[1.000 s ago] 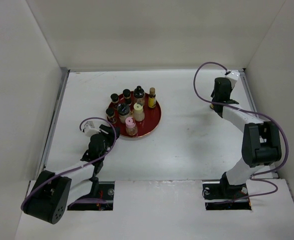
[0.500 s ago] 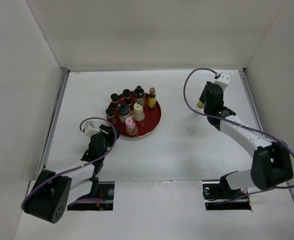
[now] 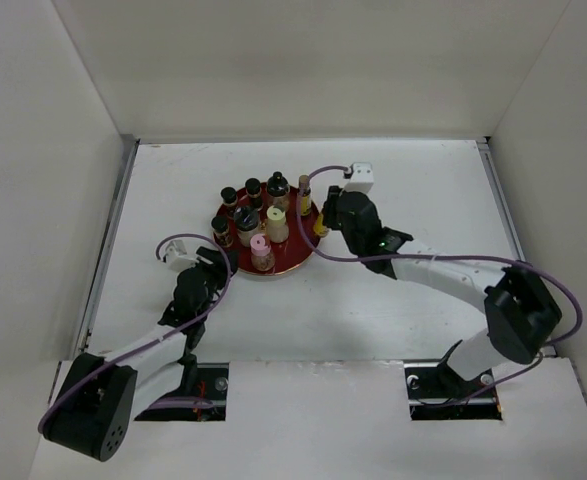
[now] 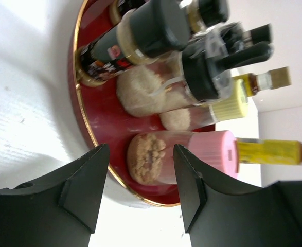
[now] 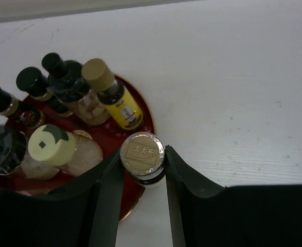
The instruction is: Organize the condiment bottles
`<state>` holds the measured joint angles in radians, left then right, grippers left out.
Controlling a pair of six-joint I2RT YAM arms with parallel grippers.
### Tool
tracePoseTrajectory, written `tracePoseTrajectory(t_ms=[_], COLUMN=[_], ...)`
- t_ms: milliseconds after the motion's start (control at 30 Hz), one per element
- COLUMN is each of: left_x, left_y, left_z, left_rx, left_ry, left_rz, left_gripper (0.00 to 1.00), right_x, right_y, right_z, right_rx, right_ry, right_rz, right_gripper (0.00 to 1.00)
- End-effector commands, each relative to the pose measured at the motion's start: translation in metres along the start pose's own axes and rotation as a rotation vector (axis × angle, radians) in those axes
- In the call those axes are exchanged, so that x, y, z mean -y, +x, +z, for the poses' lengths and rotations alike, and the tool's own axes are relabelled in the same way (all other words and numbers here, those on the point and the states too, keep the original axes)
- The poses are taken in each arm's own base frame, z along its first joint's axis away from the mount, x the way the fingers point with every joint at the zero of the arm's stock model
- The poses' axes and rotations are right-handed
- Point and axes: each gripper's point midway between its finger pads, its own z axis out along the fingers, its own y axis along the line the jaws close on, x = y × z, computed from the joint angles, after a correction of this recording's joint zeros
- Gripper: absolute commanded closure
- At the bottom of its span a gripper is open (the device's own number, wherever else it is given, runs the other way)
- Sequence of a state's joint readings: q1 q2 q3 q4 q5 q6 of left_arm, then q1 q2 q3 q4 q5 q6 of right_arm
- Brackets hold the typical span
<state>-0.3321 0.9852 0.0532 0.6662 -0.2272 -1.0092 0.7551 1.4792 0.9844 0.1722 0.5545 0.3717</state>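
Gripping a gold-capped bottle (image 5: 142,153), the right end effector (image 5: 142,160) hangs beside the yellow bottle (image 5: 121,105) over the tray (image 5: 146,117) rim.

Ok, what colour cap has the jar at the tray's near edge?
Pink cap; best in left wrist view.

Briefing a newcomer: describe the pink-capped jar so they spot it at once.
Find the red round tray left of the table's centre. At its near rim stands the pink-capped jar with brown contents; no other cap there is pink.
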Motion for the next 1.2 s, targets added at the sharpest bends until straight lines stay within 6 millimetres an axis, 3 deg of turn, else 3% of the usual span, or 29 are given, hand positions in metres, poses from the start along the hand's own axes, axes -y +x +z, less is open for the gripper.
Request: tracePoseTrajectory(t_ms=[0, 167, 467, 767, 833, 1000, 1167], left_x=[0.005, 0.005, 0.002, 0.0, 0.0, -0.002, -0.001], left_y=[-0.007, -0.009, -0.007, -0.012, -0.015, -0.016, -0.022], left_z=[-0.004, -0.006, -0.005, -0.005, -0.005, -0.007, -0.008], left_rx=[0.034, 0.049, 0.044, 0.061, 0.072, 0.079, 0.096], left_ry=[0.035, 0.033, 0.019, 0.009, 0.01, 0.001, -0.006], left_rz=[0.016, 0.03, 0.034, 0.028, 0.025, 0.021, 0.017], left_gripper=[0.49, 0.48, 0.48, 0.48, 0.48, 0.47, 0.44], right_x=[-0.054, -0.085, -0.097, -0.108, -0.109, -0.107, -0.105], right_y=[-0.052, -0.033, 0.005, 0.016, 0.021, 0.026, 0.009], right_z=[0.002, 0.014, 0.03, 0.03, 0.03, 0.027, 0.014], right_rx=[0.141, 0.115, 0.068, 0.082, 0.076, 0.073, 0.106], right_ry=[-0.112, -0.144, -0.113, -0.075, -0.075, -0.078, -0.094], right_rz=[0.106, 0.056, -0.042, -0.172, -0.182, -0.163, -0.141], right_gripper=[0.78, 0.78, 0.77, 0.74, 0.68, 0.41, 0.28])
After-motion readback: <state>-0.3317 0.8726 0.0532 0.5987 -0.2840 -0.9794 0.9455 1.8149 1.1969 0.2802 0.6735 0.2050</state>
